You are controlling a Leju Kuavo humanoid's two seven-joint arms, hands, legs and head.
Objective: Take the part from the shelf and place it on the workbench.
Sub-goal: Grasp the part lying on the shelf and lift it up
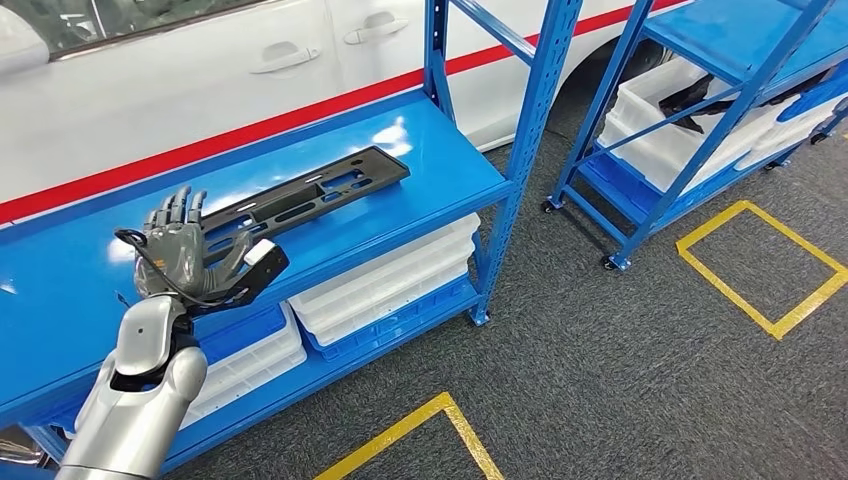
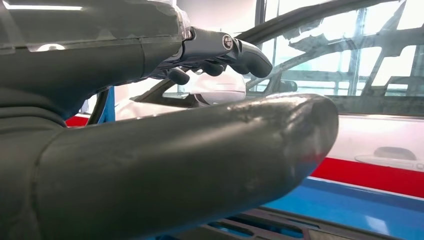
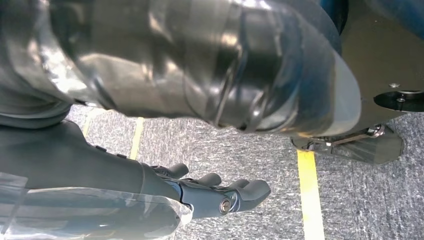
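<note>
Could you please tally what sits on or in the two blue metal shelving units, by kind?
Long black perforated metal part, on the top shelf: 1
White plastic storage bins, near unit, lower shelves: 2
White plastic storage bins, far unit: 2
Total: 5

I see a blue metal shelf (image 1: 420, 195) with a glossy upper deck, standing on grey carpeted floor (image 1: 620, 370) marked with yellow tape lines (image 1: 400, 435). Flat on that deck lies the long black part (image 1: 310, 195), slotted along its length; its near end sits under my left hand (image 1: 185, 250), and it stretches away beyond the fingertips toward the shelf's upright post. On the lower deck, below the hand, white plastic bins (image 1: 385, 285) sit side by side. Well off beyond the post, a second blue shelf (image 1: 700, 110) on casters carries more white bins (image 1: 665, 125).
</note>
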